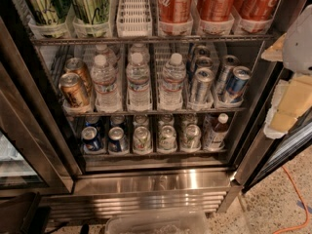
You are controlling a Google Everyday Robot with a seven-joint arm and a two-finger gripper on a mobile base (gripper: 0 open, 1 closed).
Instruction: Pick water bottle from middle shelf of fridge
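My gripper [287,106] hangs at the right edge, outside the fridge [146,182] by the door frame. It is set fully open. Well to its left, on the middle shelf [146,112], three bottles stand in a row. The nearest water bottle [171,79] stands untouched, with silver cans [201,84] on the side towards the gripper.

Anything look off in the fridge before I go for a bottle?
Nothing spilled or toppled. The water bottles stand upright on the middle shelf. Only oddity: a lone capped bottle among the lowest rack's cans, far right. The gripper hangs at the view's right edge.
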